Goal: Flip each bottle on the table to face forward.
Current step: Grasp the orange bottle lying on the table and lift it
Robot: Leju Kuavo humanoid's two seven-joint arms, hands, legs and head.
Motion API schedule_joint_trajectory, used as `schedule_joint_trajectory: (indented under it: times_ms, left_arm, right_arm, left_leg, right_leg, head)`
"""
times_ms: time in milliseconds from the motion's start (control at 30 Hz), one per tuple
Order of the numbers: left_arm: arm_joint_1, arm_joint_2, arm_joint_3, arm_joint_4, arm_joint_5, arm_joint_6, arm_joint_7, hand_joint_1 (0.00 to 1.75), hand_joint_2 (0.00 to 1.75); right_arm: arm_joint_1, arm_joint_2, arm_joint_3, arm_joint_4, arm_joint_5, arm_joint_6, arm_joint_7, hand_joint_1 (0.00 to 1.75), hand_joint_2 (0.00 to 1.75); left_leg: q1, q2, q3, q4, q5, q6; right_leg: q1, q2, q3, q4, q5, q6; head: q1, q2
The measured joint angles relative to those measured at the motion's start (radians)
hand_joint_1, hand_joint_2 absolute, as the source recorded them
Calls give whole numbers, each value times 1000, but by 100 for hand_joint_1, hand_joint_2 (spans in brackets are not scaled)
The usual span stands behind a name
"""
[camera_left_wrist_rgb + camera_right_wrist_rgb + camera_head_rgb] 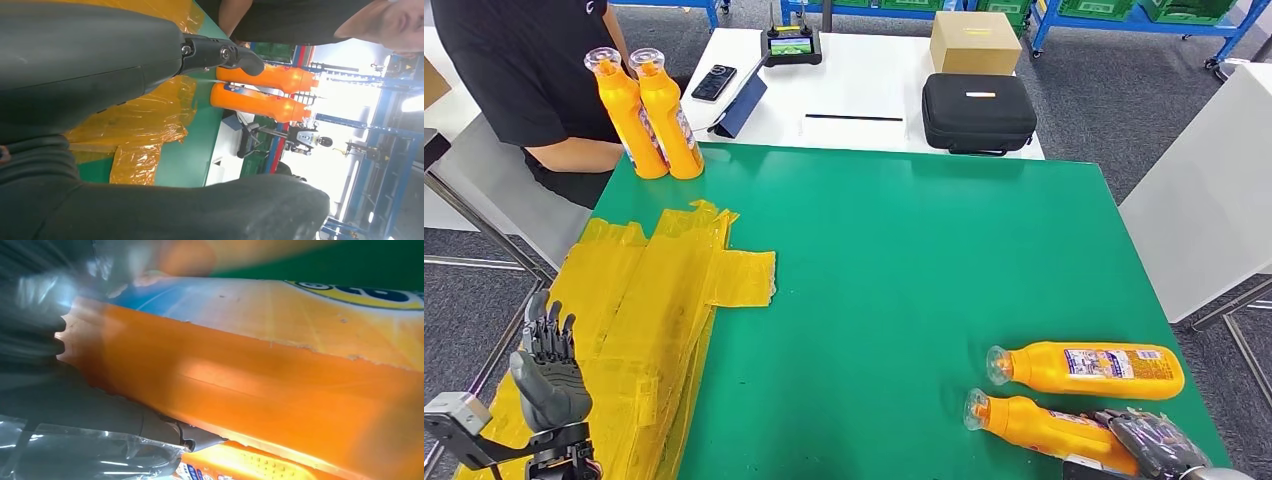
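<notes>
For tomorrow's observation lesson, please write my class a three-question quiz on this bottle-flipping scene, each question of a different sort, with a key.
1. True or false: all four orange bottles are standing upright.
2. Which robot hand is on a lying bottle? A) left B) right C) neither
3. Fill in: the sheets on the table's left part are ____ in colour.

Key
1. False. Two standing bottles are at the far left corner; the far lying bottle and the near lying bottle are on their sides on the green table.
2. B. The right robot hand grips the near lying bottle; the left robot hand holds nothing.
3. Yellow: the plastic sheets.
</notes>
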Motion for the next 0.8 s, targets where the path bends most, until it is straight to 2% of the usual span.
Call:
schedule_joint_trajectory:
  times_ms: [267, 400, 467, 533, 600, 667, 733, 800]
  left_arm:
    - [3, 0, 1, 0, 0, -2, 0, 0, 0]
    - [7, 0, 2, 0, -3, -9, -2, 0, 0]
    - [7, 0, 4, 1, -6, -18, -8, 0, 87]
    - [5, 1, 7, 7, -13, -32, -15, 0, 175]
    - [-4, 1, 6, 17, -23, -47, -18, 0, 175]
    - [-18, 1, -3, 31, -29, -56, -18, 0, 175]
    - [-31, 1, -21, 41, -29, -61, -15, 0, 175]
    - [-36, 1, -45, 45, -25, -63, -11, 0, 175]
  right_arm:
    - [-3, -11, 16, 8, -33, -7, 18, 172, 175]
    - [8, -23, 41, 9, -139, -41, 13, 175, 175]
    - [17, -23, 55, 2, -242, -64, -55, 175, 175]
    - [19, -2, 66, -19, -412, -88, -156, 175, 175]
    - [-7, 37, 79, -44, -671, -105, -226, 175, 175]
    - [-71, 77, 90, -54, -905, -111, -246, 175, 175]
    - [-147, 118, 97, -51, -978, -118, -248, 175, 175]
    - [-212, 155, 119, -39, -946, -134, -248, 175, 175]
  left_leg:
    - [0, 0, 1, 0, 0, 0]
    - [0, 0, 1, 0, 0, 0]
    - [0, 0, 0, 0, 0, 0]
    - [0, 0, -4, 0, 2, 1]
    - [0, 1, -8, 0, 4, 1]
    - [0, 4, -9, 0, 6, 0]
    - [1, 6, -10, 0, 8, -2]
    - [0, 5, -11, 0, 10, -1]
  right_leg:
    - [1, 0, 1, 0, 0, 0]
    - [1, 1, 1, 0, 0, 0]
    - [1, 1, 4, 0, 0, 0]
    - [0, 1, 7, 1, 2, 0]
    - [-1, 1, 5, 2, 4, 0]
    - [-1, 3, 0, 3, 6, -2]
    - [0, 5, -1, 3, 8, -3]
    - [-1, 5, -2, 3, 9, -2]
  head:
    - [0, 0]
    - [0, 0]
    - [0, 0]
    - [0, 0]
    - [-1, 0]
    - [-1, 0]
    - [0, 0]
    - [0, 0]
